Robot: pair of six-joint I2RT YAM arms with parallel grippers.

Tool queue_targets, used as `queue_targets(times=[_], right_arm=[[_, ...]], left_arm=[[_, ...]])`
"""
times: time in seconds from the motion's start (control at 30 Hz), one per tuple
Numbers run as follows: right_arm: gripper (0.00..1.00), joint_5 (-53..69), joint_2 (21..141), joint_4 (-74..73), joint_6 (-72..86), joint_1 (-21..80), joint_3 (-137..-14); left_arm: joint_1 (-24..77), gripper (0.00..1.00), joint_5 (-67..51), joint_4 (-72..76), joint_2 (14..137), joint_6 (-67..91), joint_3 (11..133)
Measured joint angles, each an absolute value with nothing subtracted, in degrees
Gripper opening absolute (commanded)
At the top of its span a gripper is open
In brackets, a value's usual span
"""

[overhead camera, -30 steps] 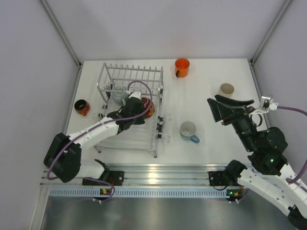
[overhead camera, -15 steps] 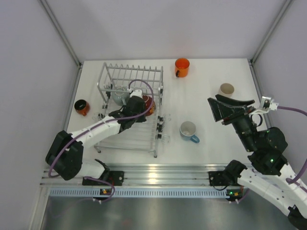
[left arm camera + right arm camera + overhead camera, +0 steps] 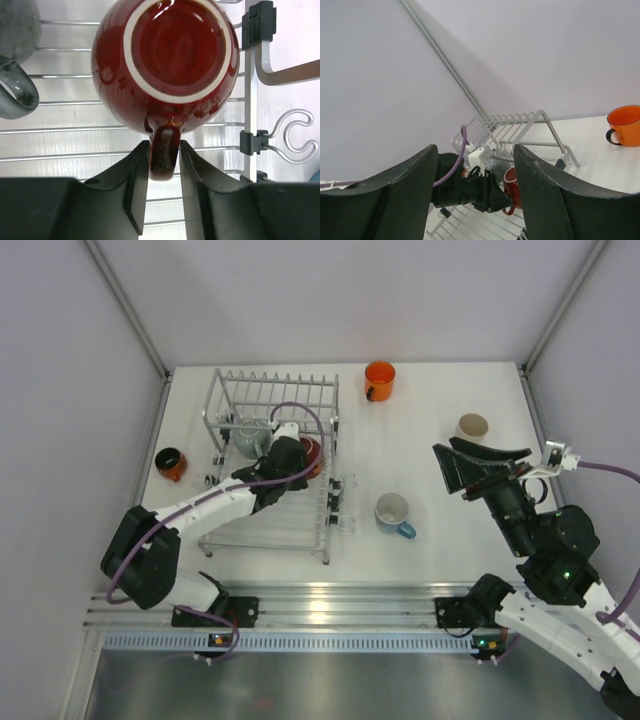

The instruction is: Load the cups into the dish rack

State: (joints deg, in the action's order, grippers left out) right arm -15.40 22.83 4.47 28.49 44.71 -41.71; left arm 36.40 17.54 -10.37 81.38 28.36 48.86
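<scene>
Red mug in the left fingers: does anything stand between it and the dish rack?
Nothing visible does. Behind the red mug show only bare dish rack wires; the grey mug sits beside it, apart.

This is a robotics lab test cell. Plain pale grey wall panels [image 3: 330, 300] set in bare aluminium corner posts [image 3: 125, 310] box in a white surface [image 3: 430, 440]. Two white-and-black robot arms [image 3: 200, 510] stand bolted to a slotted aluminium rail [image 3: 330, 605] at its near edge, trailing purple cables [image 3: 300, 412].
</scene>
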Motion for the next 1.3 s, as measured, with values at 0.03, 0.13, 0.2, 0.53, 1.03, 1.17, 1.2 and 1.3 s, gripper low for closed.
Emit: queue_targets(times=[0.03, 0.13, 0.2, 0.53, 1.03, 1.17, 1.2, 1.3], right_arm=[[0.63, -15.4, 22.8, 4.4, 28.5, 44.7, -41.7], [0.63, -15.4, 22.8, 4.4, 28.4, 44.7, -41.7], [0.63, -15.4, 22.9, 4.4, 28.4, 44.7, -41.7], [0.58, -15.2, 28.3, 1.4, 28.8, 44.7, -43.7], [0.46, -9.2, 65.6, -10.7, 32.4, 46.9, -52.9], [0.48, -9.1, 67.5, -8.8, 32.9, 47.2, -52.4], [0.49, -9.1, 68.2, -8.2, 33.1, 47.2, -52.4], [0.49, -9.0, 70.8, -7.0, 33.5, 47.7, -52.2]], left_arm=[[36.4, 0.39, 17.5, -10.1, 81.4, 28.4, 48.9], [36.4, 0.41, 17.5, -9.8, 81.2, 28.4, 48.9], [36.4, 0.41, 17.5, -9.6, 80.5, 28.5, 48.9], [36.4, 0.37, 17.6, -9.9, 73.4, 29.7, 48.1], [36.3, 0.29, 18.2, -11.3, 75.3, 31.0, 47.5], [36.3, 0.32, 17.9, -11.3, 75.5, 31.6, 47.5], [36.3, 0.33, 17.8, -11.3, 75.5, 31.7, 47.5], [36.3, 0.34, 17.8, -11.4, 75.5, 31.9, 47.5]])
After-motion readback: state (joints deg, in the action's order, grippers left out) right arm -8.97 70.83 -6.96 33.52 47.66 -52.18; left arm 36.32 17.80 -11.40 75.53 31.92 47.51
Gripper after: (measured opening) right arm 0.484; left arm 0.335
